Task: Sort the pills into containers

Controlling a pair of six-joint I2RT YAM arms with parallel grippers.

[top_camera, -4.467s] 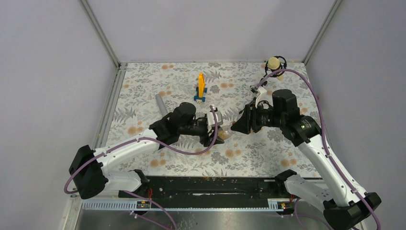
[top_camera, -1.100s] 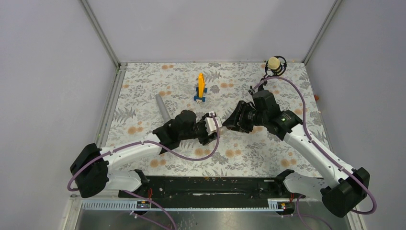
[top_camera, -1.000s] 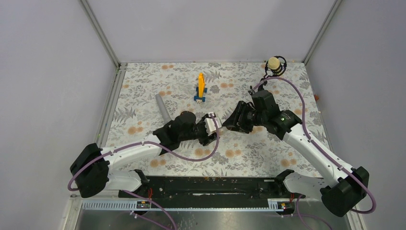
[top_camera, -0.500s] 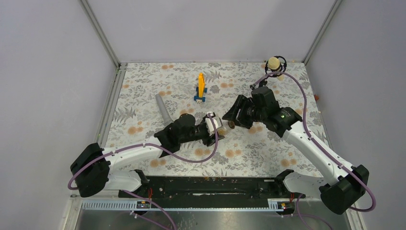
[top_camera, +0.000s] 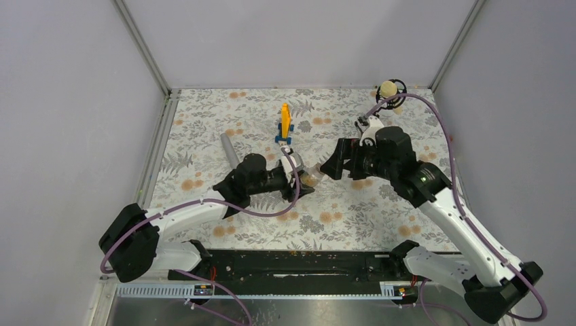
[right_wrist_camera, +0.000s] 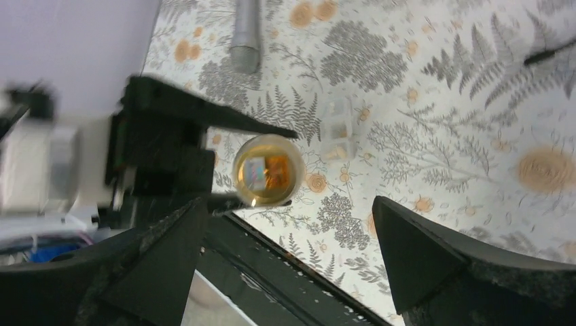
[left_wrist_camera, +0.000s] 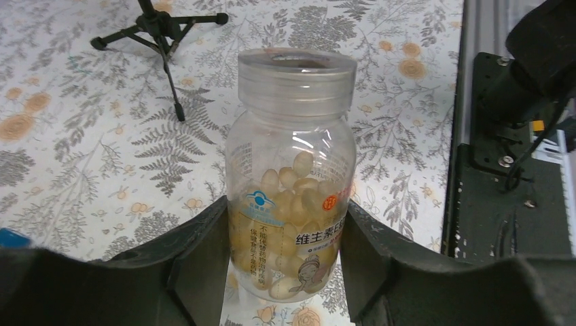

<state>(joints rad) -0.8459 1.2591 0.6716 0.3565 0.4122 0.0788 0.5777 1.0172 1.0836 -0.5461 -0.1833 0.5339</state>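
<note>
Jar of pills: stood upright near middle of table, well apart from every edge, clamped in left gripper. Right gripper spread wide, empty, just right of jar, not touching. Tube and orange piece behind, well apart.

The see-through jar, upright and uncapped, roughly half full of pale yellow pills, is gripped by the left hand near the middle of the tabletop.

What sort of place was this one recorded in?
Probably a robot test booth, not a home: bare grey walls on metal posts, a floral-covered table, and a rail at its near edge carrying both arms. A pill jar sits in the left gripper.
</note>
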